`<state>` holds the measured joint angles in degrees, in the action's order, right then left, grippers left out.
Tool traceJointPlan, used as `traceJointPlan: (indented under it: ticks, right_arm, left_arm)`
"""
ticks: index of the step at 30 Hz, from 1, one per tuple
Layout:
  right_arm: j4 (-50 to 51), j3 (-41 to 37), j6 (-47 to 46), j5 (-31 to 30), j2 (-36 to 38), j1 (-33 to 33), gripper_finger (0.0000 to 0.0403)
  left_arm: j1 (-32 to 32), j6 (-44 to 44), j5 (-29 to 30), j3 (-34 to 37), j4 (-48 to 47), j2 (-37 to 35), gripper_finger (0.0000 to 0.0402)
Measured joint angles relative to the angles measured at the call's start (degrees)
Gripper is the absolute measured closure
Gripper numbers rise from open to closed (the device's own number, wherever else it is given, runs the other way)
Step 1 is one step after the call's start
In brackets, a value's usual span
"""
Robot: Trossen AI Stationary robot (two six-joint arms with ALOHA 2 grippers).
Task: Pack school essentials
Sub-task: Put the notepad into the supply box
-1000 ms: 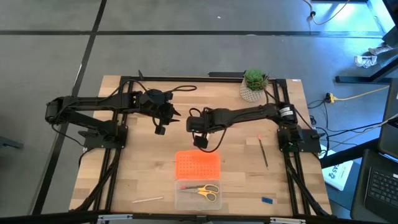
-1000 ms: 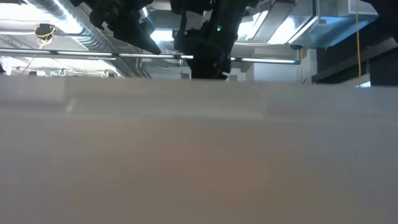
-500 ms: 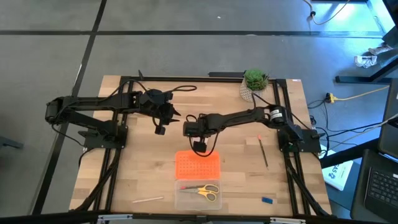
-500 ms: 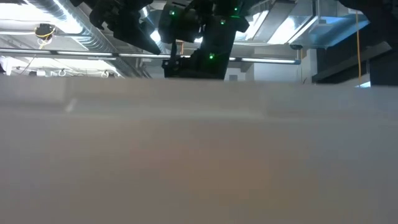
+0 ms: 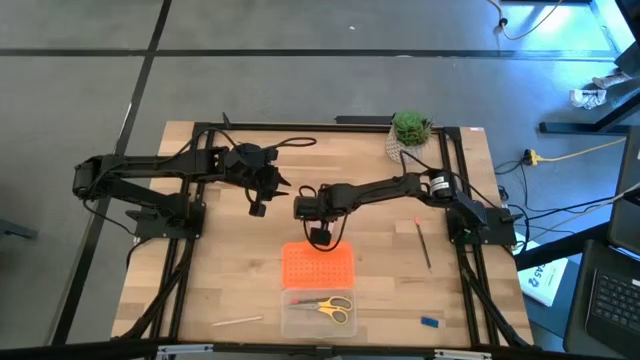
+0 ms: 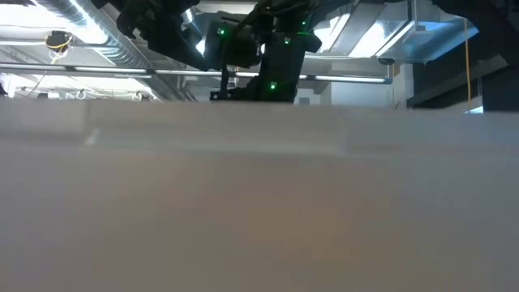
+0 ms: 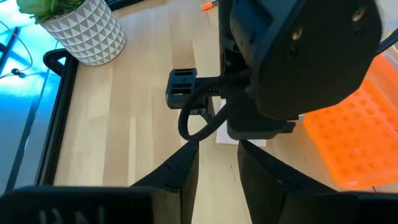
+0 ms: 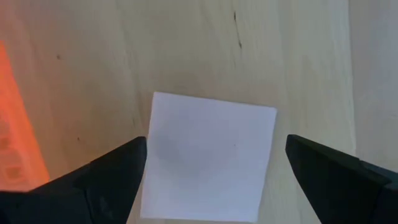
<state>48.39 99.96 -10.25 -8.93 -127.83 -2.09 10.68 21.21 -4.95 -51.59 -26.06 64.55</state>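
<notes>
Hovering right gripper (image 8: 211, 168) spread, flat square pad (image 8: 208, 155), woodgrain table (image 8: 186, 50)

The low view is mostly a blurry grey blank. From above, the right arm (image 5: 380, 190) mostly covers the pale square pad (image 8: 208, 155), and the tiny blue piece (image 5: 429, 322) is too small to identify.

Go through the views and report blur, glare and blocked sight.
Low view: a blurred pale surface fills most of the frame; ceiling lights glare behind the arms. Left wrist view: the right arm's wrist blocks the middle, hiding most of the square pad. Right wrist view: pad evenly lit between open fingers, orange lid blurred at the edge. High view: sharp, even light.
</notes>
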Motion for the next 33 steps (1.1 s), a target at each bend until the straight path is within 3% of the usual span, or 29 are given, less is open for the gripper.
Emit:
traceJointPlan:
  ticks: [33]
  right_arm:
    - [-1.6, -2.6, -6.3, 0.0, -0.3, 0.0, 0.002]
  left_arm:
    - [0.0, 0.0, 0.0, 0.0, 0.0, 0.0, 0.0298]
